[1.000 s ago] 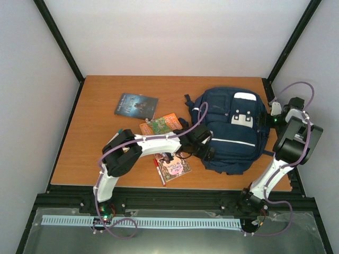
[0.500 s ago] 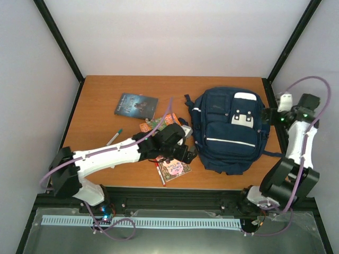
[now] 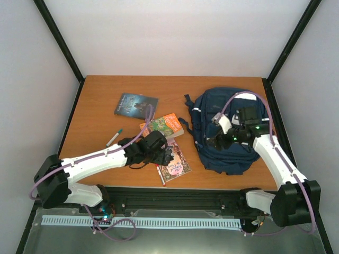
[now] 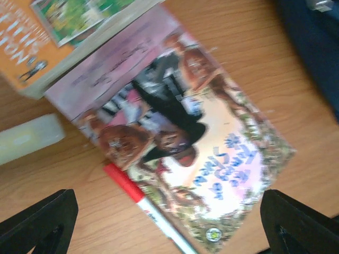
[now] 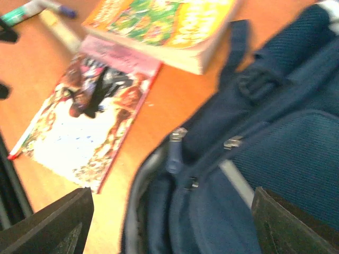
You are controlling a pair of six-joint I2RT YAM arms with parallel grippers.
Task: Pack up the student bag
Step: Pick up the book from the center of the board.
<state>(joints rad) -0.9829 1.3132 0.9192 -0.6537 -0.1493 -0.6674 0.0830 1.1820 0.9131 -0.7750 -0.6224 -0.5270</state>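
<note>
The student bag (image 3: 209, 106) is laid on the right half of the table (image 3: 100, 95) (toward 3 o'clock from its centre), and its 8 o'clock edge is overhung by the right gripper (image 3: 213, 143), jaws spread wide and empty. At the bag's 9 o'clock the left gripper (image 3: 168, 157), likewise spread and empty, is held above a pink book (image 3: 177, 168) edged by a red pen (image 3: 160, 174).

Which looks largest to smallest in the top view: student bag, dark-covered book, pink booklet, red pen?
1. student bag
2. dark-covered book and pink booklet: they look alike, so unranked
3. red pen
</note>
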